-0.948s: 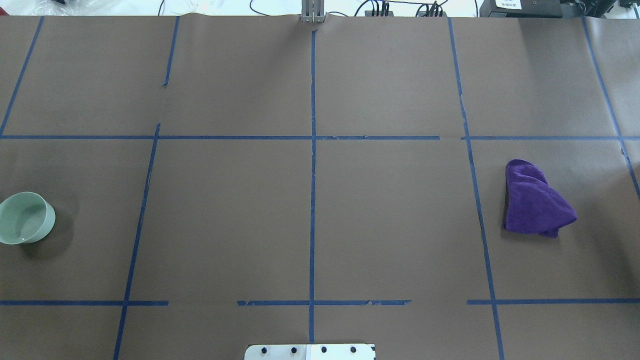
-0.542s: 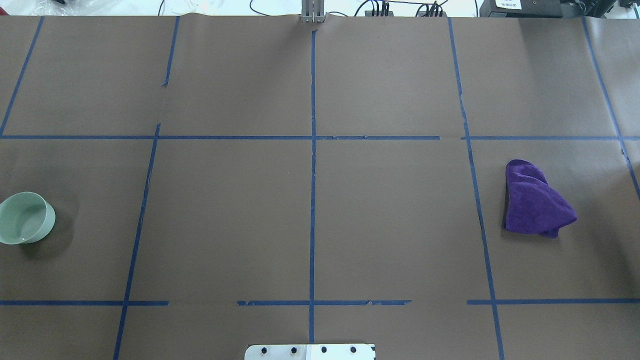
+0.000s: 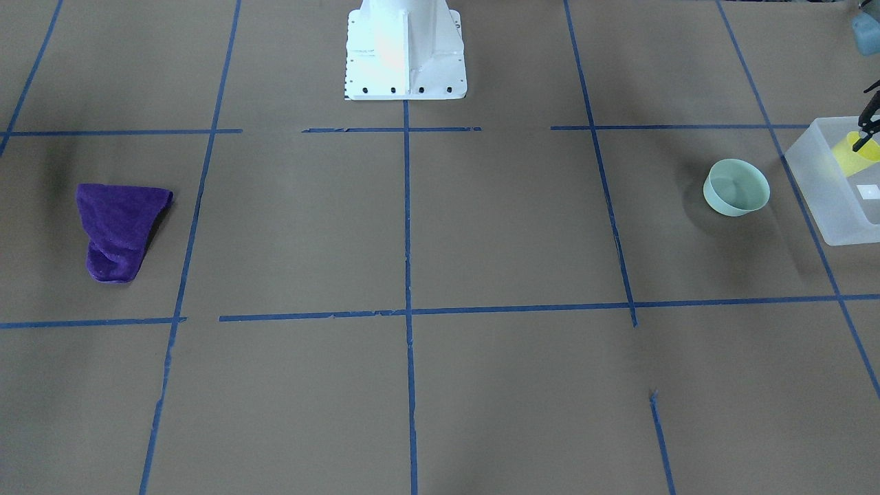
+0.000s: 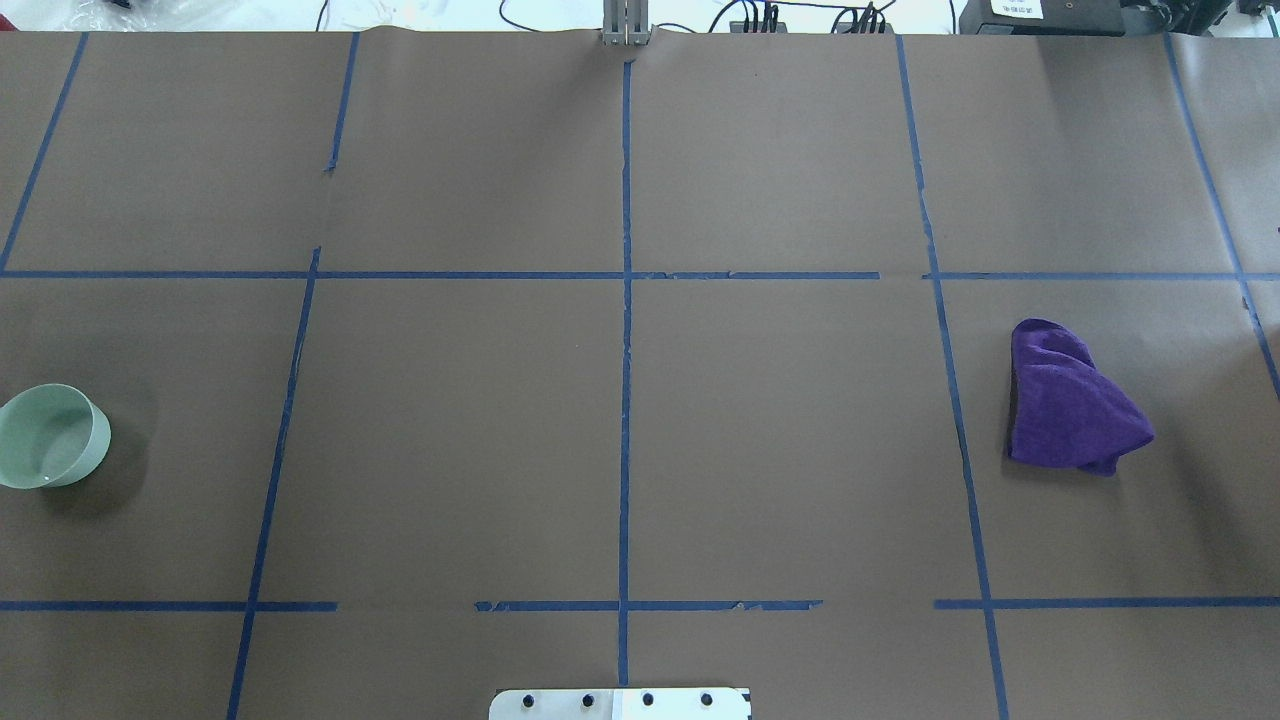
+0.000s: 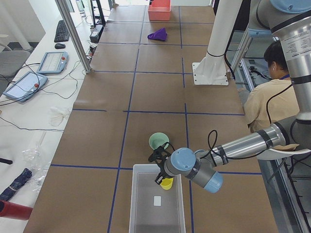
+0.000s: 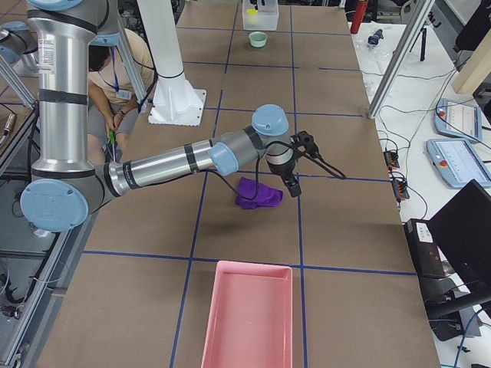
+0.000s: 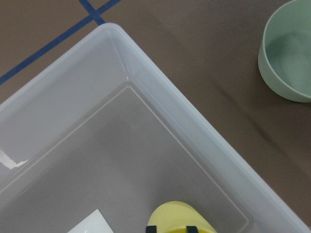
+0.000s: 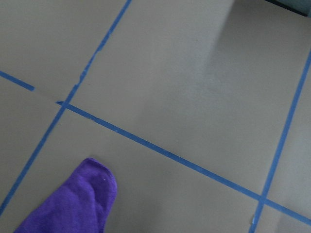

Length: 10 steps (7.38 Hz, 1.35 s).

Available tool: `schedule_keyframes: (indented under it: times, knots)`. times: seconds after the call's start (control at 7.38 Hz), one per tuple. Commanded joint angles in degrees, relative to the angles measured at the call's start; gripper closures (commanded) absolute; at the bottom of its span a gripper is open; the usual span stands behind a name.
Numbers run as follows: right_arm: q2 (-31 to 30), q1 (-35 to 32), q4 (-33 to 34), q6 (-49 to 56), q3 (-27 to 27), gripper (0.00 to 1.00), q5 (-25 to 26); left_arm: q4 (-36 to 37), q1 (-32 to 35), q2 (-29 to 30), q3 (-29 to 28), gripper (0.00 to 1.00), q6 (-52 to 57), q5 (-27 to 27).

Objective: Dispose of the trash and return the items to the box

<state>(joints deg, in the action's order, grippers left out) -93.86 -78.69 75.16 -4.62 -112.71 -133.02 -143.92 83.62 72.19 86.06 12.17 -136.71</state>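
Observation:
The yellow cup (image 3: 857,155) rests tilted inside the frosted white box (image 3: 818,180) at the table's end on my left. My left gripper (image 3: 863,139) is opening at the cup's rim. In the left wrist view the cup (image 7: 176,216) shows at the bottom edge over the box floor (image 7: 116,160), with two black fingertips (image 7: 152,228) on it. The exterior left view shows the same release (image 5: 166,183). My right gripper (image 6: 294,181) hovers above a purple cloth (image 6: 257,193); it is open.
A pale green bowl (image 3: 736,187) stands on the table just beside the box. The purple cloth (image 4: 1072,400) lies on the table's right side. A pink tray (image 6: 249,314) sits at the table's end on my right. An operator sits behind the robot's base.

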Motion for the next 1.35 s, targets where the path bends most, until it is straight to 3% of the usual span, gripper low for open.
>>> schedule_keyframes:
  times: [0.0,0.27,0.54,0.95,1.08,1.22]
  knots:
    - [-0.4,8.4,-1.3,-12.0,-4.3,0.0,1.9,8.0,0.5,6.2,2.3,0.0,0.1,0.0]
    - [-7.2,23.4,-18.7,-28.7,-2.9,0.0,17.1,11.6,1.6,6.7,6.1,0.0,0.1,0.0]
    - [-8.7,28.4,-21.4,-29.6,0.7,0.01,20.3,17.9,2.0,7.8,10.0,0.0,0.1,0.0]
    - [-8.8,32.4,-25.1,-29.5,7.2,0.08,22.6,19.0,2.3,9.2,10.3,0.0,0.1,0.0]
    - [-8.8,33.7,-25.2,-29.5,8.0,0.22,24.5,19.0,2.3,9.6,10.2,0.0,0.1,0.0]
    - [-8.8,34.2,-25.1,-29.4,7.9,0.63,24.1,18.9,2.3,9.7,10.3,0.0,0.1,0.0]
